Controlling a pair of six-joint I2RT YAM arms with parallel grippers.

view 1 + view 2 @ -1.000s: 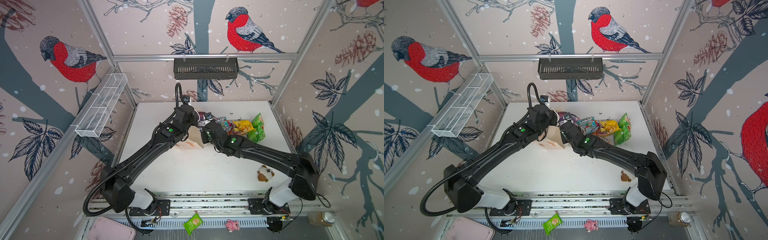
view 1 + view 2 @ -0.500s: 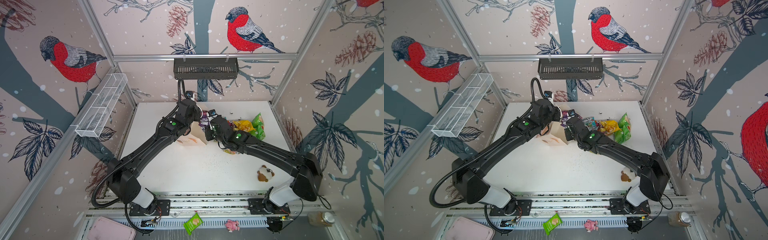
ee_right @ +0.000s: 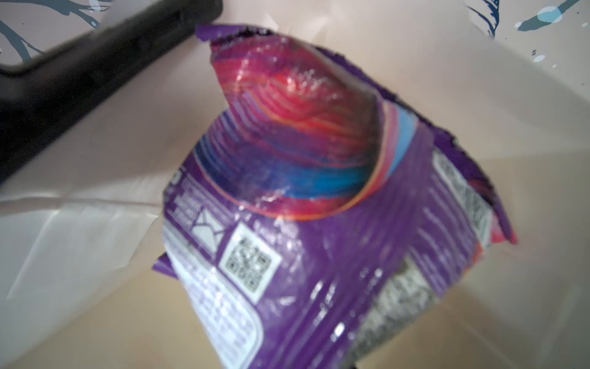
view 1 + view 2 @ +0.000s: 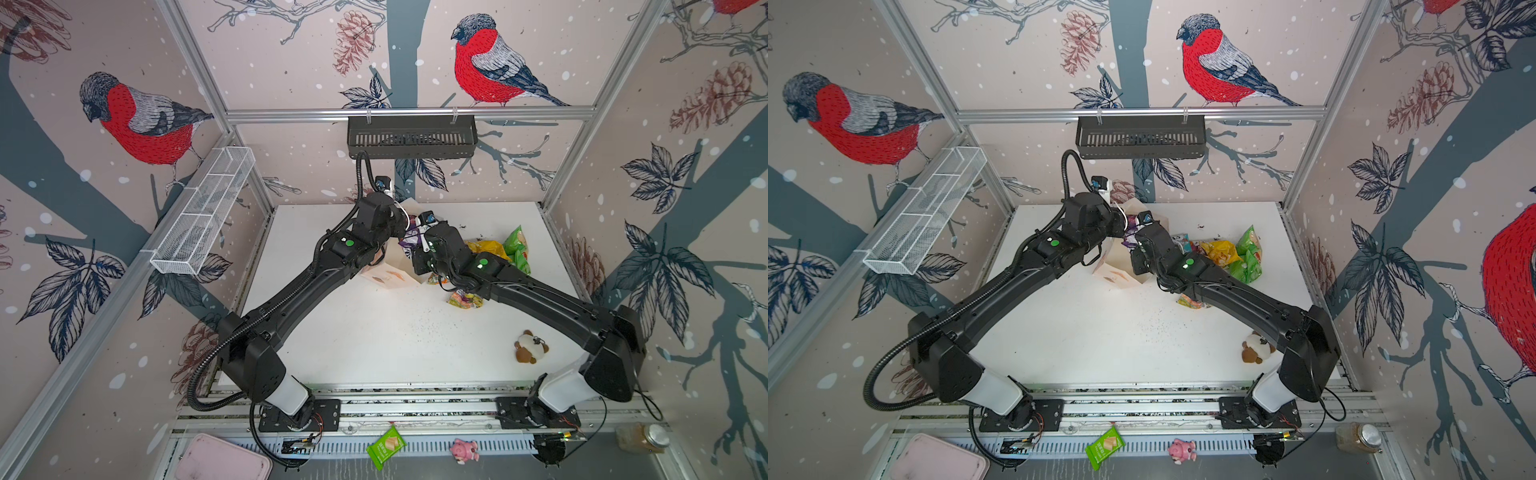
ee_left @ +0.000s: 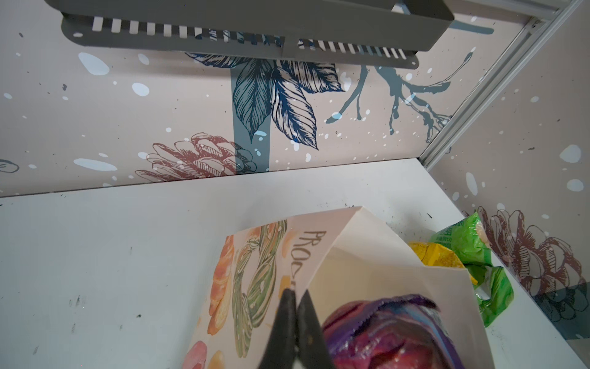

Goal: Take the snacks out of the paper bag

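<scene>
The left hand (image 5: 296, 297) was pinched shut on the rim of the paper bag (image 5: 367, 255), which stood on the table (image 4: 374, 332) near the back. A purple packet (image 3: 319, 191) sat in the bag's open mouth, close against the right hand (image 4: 417, 249); whether that hand gripped it could not be told. A yellow packet (image 4: 486, 247) and green packets (image 4: 515, 249) lay on the table beside the bag

The white table (image 4: 353, 332) is carrying green packets (image 4: 519, 257) and a yellow packet (image 4: 486, 247) lying together at far right, a crumpled packet (image 4: 465, 300) lying nearer the middle, a plush toy (image 4: 530, 347) sitting front right, and dark crumbs (image 4: 424, 328) mid-table.
</scene>
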